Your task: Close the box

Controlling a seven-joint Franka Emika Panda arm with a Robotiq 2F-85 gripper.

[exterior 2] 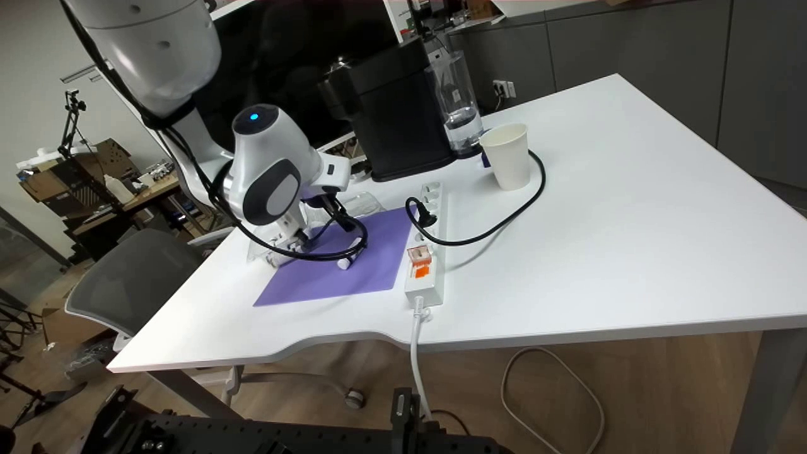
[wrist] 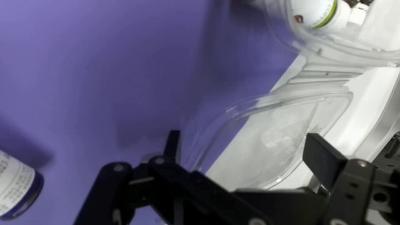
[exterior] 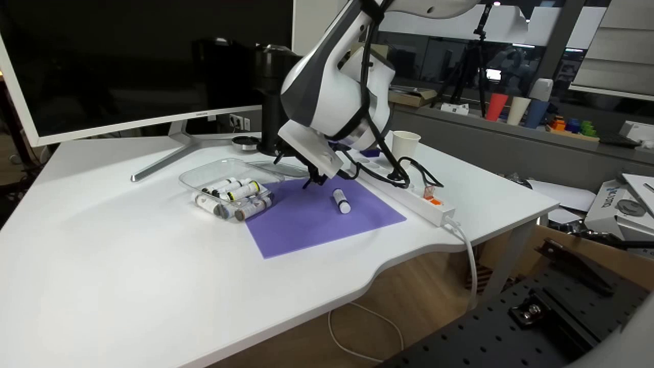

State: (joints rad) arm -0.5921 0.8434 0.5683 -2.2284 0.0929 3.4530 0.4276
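Purple matting [exterior: 317,225] reached under part of the open box [exterior: 217,171], a loose bottle [exterior: 341,201] nearby, in an exterior view; in an exterior view the arm [exterior 2: 271,170] blocked part of the box. In the wrist view the gripper [wrist: 245,139] held nothing, jaws wide apart, the lid [wrist: 272,134] showing between.

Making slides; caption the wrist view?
Open hand framing the open lid of the box; a bottle lies on the mat.

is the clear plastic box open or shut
Open. In the wrist view, the lid of the box is folded out past the hinge strip, leaving the bottles inside uncovered.
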